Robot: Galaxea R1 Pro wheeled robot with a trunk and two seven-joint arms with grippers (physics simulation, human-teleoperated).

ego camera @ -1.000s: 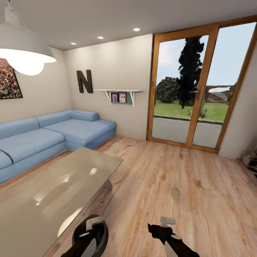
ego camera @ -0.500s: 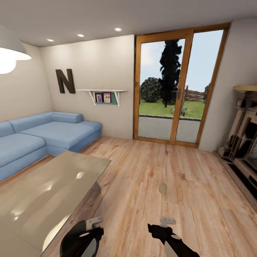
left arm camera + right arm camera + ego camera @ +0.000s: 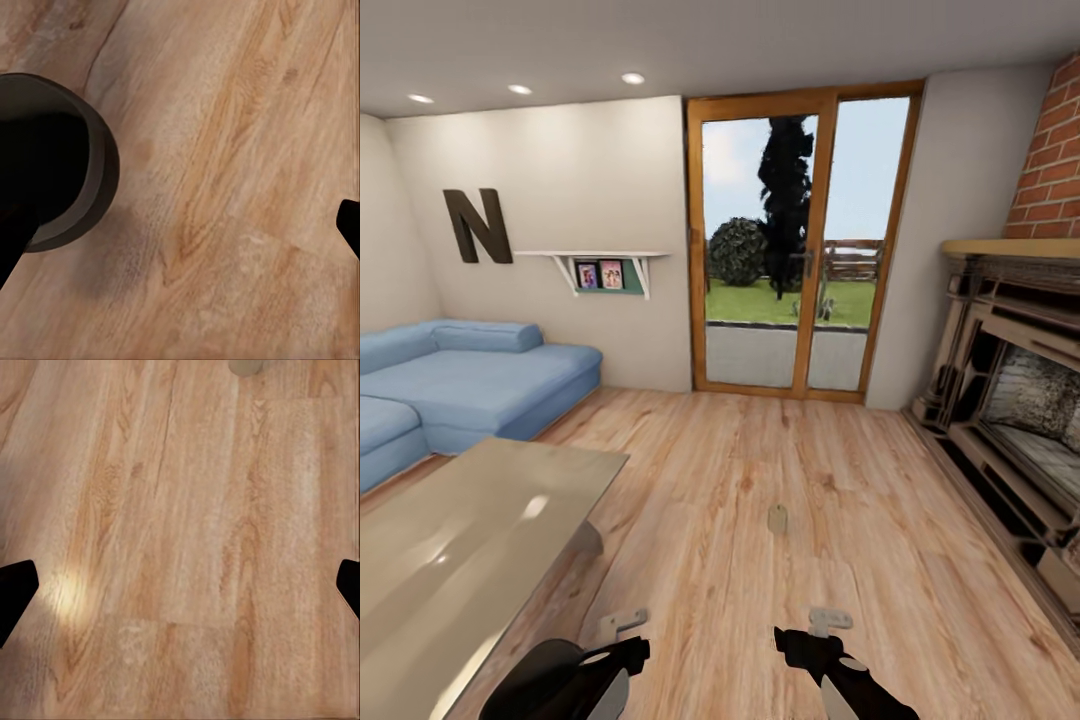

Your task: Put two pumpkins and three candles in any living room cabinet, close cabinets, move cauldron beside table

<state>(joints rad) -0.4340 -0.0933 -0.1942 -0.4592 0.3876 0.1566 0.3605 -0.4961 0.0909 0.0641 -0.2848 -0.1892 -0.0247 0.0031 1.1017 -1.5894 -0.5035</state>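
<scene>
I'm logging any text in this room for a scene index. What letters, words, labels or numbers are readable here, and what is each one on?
"N": a large dark letter mounted on the cream wall, above the blue sofa.
Two small framed pictures on the white wall shelf: too small and blurred to tell whether they carry any text.
Nothing else readable shows on the glass door, the fireplace or the floor.

home living room: sofa (image 3: 470, 385), fireplace (image 3: 1015, 400)
</scene>
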